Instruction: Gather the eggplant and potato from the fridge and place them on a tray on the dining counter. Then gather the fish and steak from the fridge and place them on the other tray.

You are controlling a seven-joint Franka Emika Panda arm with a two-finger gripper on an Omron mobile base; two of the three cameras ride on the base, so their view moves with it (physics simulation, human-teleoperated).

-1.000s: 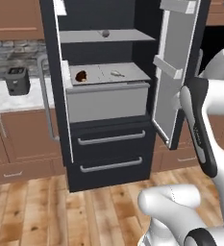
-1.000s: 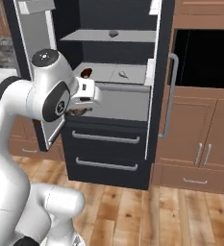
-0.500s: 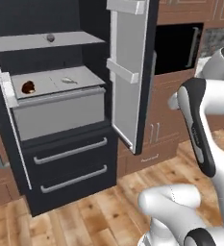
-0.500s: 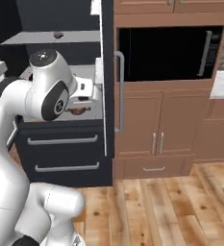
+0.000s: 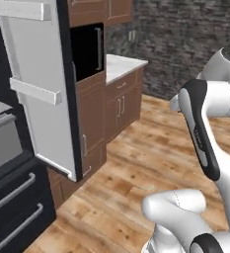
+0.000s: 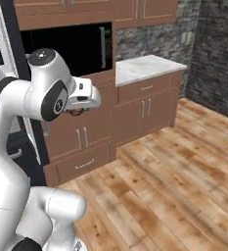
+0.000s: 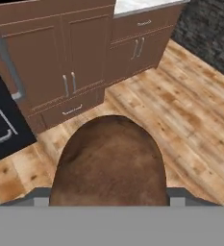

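The gripper (image 6: 76,112) is clamped on a brown potato (image 7: 108,166). The potato sits between its fingers, above the wood floor (image 7: 190,105).

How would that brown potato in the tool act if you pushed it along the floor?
The potato looks rounded and smooth, so it would probably roll or wobble away rather than stay put. It shows a full dome shape while gripped by the tool, so it is likely stiff, not floppy.
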